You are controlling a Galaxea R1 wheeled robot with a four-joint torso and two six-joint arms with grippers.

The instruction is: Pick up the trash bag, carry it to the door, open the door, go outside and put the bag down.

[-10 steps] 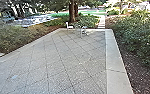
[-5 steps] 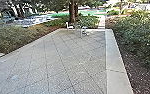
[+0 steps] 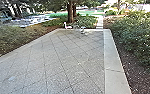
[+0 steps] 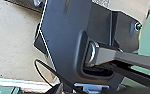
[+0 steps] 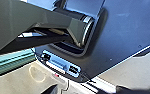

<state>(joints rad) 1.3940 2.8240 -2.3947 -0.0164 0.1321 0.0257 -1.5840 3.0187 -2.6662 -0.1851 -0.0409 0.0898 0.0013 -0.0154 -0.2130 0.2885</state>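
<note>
Looking out from behind my two pincers, I've got one paved terrace (image 3: 53, 55) stretching away ahead of them, its joints criss-crossing all the way to the far edge. How far open are those pincers? I can't tell, for the left pincer or the right pincer, and I can't tell whether either has hold of anything. As for the trash bag, I can't make out where it is.

Over on the right pincer's side, one pale border strip (image 3: 112, 55) runs along the paving, then comes brown soil (image 3: 131, 70) with dense shrubs (image 3: 138, 35) beyond, too tangled to count. On the left pincer's side, a planted bed (image 3: 21, 35) lines the terrace.

Far ahead of both, one white chair (image 3: 68, 27) stands at the terrace's far end, and just beside it there's more pale furniture (image 3: 82, 30), too blurred to count. Two brown trunks, one (image 3: 70, 13) close by the other (image 3: 75, 12), rise behind, and one narrow path (image 3: 99, 22) leads off to their right. Down by my left wrist, one black cable (image 4: 35, 64) loops out beside my own dark plate.
</note>
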